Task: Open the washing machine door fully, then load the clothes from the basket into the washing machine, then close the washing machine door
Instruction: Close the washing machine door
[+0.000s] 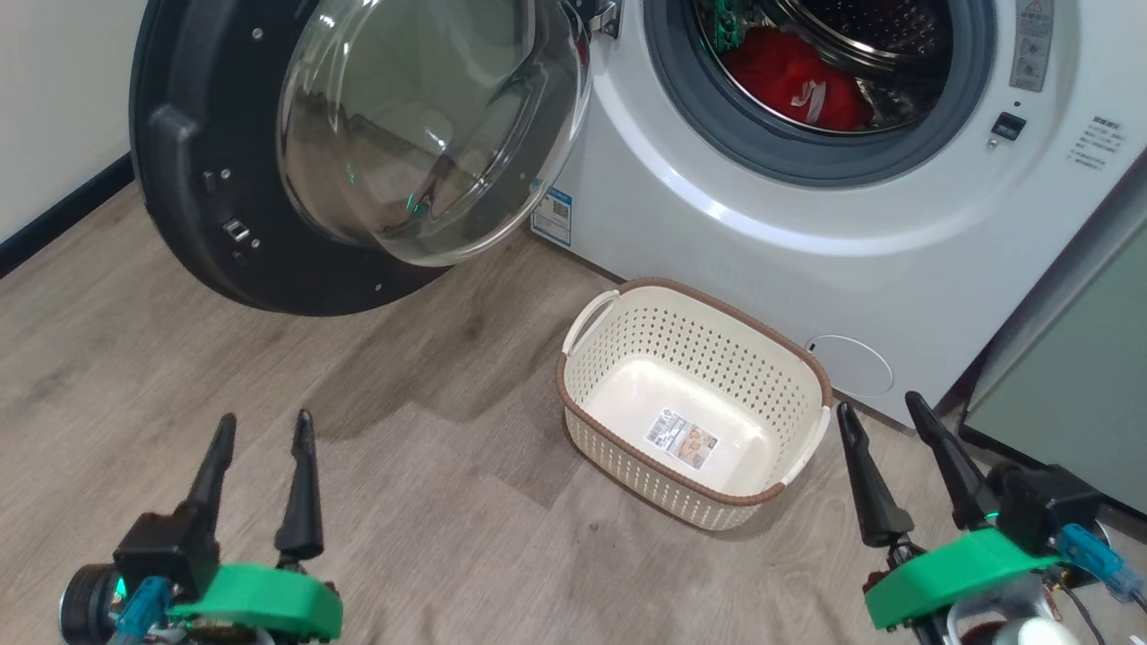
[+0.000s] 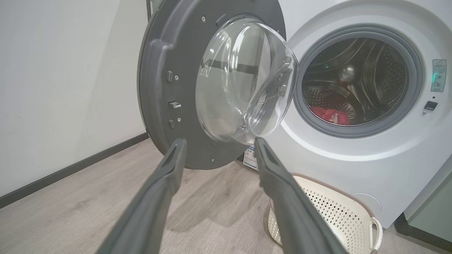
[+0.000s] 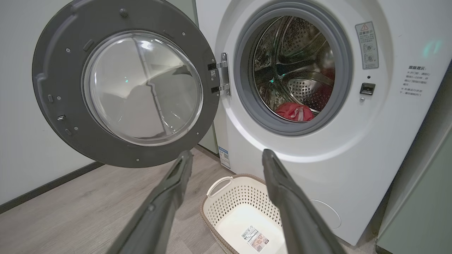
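Two sets of long dark fingers, my left gripper (image 1: 264, 419) and right gripper (image 1: 878, 405), stand wide apart and hold nothing, and between them are the glossy black-rimmed, domed-glass washing machine door (image 1: 206, 179) swung open leftward, the perforated cream basket (image 1: 717, 305) lengthwise along the white washing machine (image 1: 717, 215), and the red clothes (image 1: 789, 76) in its steel drum.
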Tool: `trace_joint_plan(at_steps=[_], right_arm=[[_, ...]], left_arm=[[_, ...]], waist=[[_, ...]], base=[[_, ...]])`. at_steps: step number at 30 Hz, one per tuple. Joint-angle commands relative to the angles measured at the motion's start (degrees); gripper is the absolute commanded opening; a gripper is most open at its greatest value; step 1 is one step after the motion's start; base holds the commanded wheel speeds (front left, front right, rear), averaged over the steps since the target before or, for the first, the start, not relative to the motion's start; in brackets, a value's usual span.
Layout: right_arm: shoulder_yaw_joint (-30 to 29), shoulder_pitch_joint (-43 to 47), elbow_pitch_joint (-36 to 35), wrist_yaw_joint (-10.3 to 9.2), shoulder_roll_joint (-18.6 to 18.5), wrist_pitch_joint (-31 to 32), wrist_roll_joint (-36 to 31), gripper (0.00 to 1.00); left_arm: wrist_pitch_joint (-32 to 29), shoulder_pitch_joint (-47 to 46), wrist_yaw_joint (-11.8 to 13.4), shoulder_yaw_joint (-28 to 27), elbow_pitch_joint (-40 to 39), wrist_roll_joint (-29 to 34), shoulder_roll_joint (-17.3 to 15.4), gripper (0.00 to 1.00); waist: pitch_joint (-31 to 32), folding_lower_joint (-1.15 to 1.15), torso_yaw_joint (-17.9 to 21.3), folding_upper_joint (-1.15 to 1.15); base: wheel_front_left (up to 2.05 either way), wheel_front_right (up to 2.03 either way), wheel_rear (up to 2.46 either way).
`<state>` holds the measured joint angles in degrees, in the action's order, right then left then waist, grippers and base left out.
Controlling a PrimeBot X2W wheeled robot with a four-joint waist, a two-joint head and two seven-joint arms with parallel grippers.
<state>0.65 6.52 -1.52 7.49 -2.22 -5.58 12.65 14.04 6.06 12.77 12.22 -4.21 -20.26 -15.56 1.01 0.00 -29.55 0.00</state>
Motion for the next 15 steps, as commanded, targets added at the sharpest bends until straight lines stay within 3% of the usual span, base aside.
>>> trace_joint_plan(at_steps=[1,2,9,15], right_arm=[[1.28,-2.53,-1.66,0.0,-0.65,-0.54,-0.2,1.0],[1.27,-2.5,-1.67,0.0,-0.65,-0.55,-0.21,1.0],[1.11,-2.34,-1.82,0.0,-0.65,-0.44,-0.41,1.0],[0.72,-2.7,-2.45,0.0,-0.65,-0.1,-0.69,1.0]], left_arm=[[0.52,-1.89,0.15,-2.33,-2.02,-0.22,-0.76,0.38],[0.53,-1.91,0.04,-2.24,-2.02,-0.25,-0.79,0.0],[0.74,-2.32,-1.69,-2.45,-3.98,-1.37,-0.75,0.0],[0.89,-4.32,-6.66,-5.68,-8.77,-9.58,1.51,0.0]], waist=[[0.02,0.0,0.02,0.0],[0.02,0.0,0.02,0.0],[-0.16,0.0,-0.14,0.0],[-1.17,0.0,-0.53,0.0]], base=[[0.0,0.0,0.0],[0.0,0.0,0.0],[0.0,0.0,0.0],[0.0,0.0,0.0]])
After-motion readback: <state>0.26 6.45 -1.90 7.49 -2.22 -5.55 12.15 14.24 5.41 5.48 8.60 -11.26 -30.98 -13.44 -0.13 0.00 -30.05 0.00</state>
